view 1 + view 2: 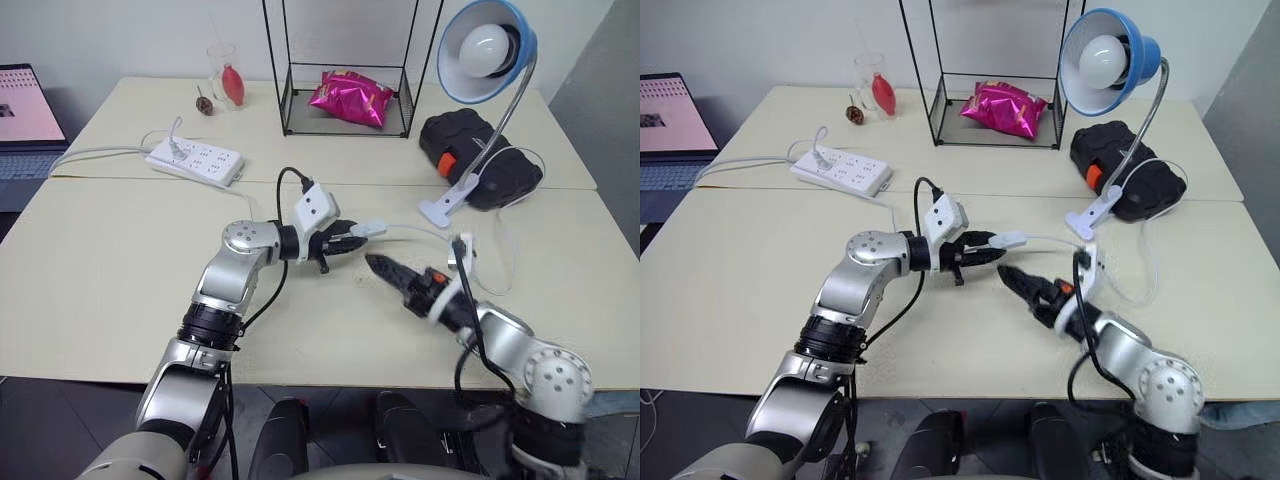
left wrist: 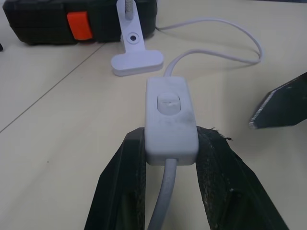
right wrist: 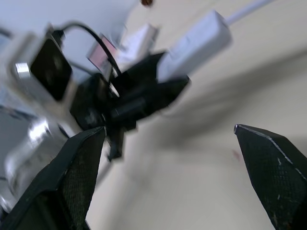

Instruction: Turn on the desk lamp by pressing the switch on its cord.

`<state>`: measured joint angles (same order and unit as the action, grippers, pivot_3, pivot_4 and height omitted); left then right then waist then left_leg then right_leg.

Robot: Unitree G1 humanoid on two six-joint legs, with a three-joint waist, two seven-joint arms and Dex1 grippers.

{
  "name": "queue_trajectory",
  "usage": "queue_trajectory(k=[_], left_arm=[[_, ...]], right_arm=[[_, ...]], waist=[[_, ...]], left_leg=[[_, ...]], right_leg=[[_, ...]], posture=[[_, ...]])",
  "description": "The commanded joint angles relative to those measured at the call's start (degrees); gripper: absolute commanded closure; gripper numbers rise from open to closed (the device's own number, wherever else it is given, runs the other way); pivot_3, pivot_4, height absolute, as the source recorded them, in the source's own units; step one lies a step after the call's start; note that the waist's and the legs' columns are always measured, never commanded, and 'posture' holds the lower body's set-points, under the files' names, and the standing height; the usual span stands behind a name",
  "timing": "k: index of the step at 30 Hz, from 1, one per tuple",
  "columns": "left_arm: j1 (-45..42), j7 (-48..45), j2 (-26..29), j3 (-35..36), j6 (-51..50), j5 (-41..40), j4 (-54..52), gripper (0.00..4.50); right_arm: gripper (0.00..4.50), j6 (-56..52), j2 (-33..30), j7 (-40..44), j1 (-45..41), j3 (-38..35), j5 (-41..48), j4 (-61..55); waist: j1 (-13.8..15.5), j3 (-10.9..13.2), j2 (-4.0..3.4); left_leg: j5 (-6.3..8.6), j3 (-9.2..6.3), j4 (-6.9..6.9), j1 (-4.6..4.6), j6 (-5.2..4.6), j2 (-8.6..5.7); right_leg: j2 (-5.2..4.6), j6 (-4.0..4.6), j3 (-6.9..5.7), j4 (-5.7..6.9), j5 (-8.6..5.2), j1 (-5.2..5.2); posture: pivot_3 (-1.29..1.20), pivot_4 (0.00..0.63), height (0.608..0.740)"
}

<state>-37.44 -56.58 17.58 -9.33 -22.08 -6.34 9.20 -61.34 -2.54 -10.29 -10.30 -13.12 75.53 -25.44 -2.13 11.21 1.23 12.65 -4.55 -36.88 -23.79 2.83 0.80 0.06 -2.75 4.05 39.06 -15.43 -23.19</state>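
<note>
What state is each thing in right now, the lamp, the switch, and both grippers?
desk lamp: unlit, clip base standing on the table.
switch: held off the table, rocker facing up.
left gripper: shut on the switch.
right gripper: open, holding nothing, beside the switch.
power strip: one plug in.

Far off past my left gripper, on the far table, a white power strip [image 1: 196, 160] lies flat with its thick cable running off to my left. Beyond it stand a clear glass [image 1: 224, 72] with something red inside and a small dark thing [image 1: 204, 103] just beside it. Straight ahead of both grippers sits a black wire rack [image 1: 345, 65] holding a pink foil bag [image 1: 350, 97]. Past my right gripper a black case [image 1: 478, 155] with an orange latch rests on the table. A laptop [image 1: 28, 120] stands open well off to my left.
</note>
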Motion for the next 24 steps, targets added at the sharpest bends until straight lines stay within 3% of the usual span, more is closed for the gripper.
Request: queue_trajectory(k=[1,8,24], left_arm=[[0.8,2.7,0.1,0.1,-5.2,-1.7,-5.6,3.42],[0.4,4.7,0.5,0.0,-9.9,-2.4,-7.4,3.42],[-0.4,6.4,0.9,-0.2,-14.9,-4.6,-9.6,3.42]], right_arm=[[0.0,5.3,3.9,-6.1,-4.6,-0.2,3.5,3.9],[0.0,8.9,6.1,-8.2,-8.2,1.4,3.6,8.5],[0.0,13.3,7.3,-8.5,-7.6,3.3,1.7,11.4]], waist=[[-0.1,0.0,0.0],[-0.2,0.0,-0.01],[-0.4,0.0,-0.01]], left_leg=[[0.0,0.0,0.0,0.0,0.0,0.01],[0.0,0.01,0.0,-0.02,0.0,-0.02],[0.0,0.01,0.0,-0.02,0.0,-0.01]], right_leg=[[0.0,0.02,0.0,-0.01,0.0,0.0],[-0.03,0.06,0.0,-0.02,0.03,-0.01],[-0.01,0.04,0.01,-0.02,0.02,-0.03]], posture=[[0.0,0.15,0.74],[0.0,0.15,0.74],[0.0,0.15,0.74]])
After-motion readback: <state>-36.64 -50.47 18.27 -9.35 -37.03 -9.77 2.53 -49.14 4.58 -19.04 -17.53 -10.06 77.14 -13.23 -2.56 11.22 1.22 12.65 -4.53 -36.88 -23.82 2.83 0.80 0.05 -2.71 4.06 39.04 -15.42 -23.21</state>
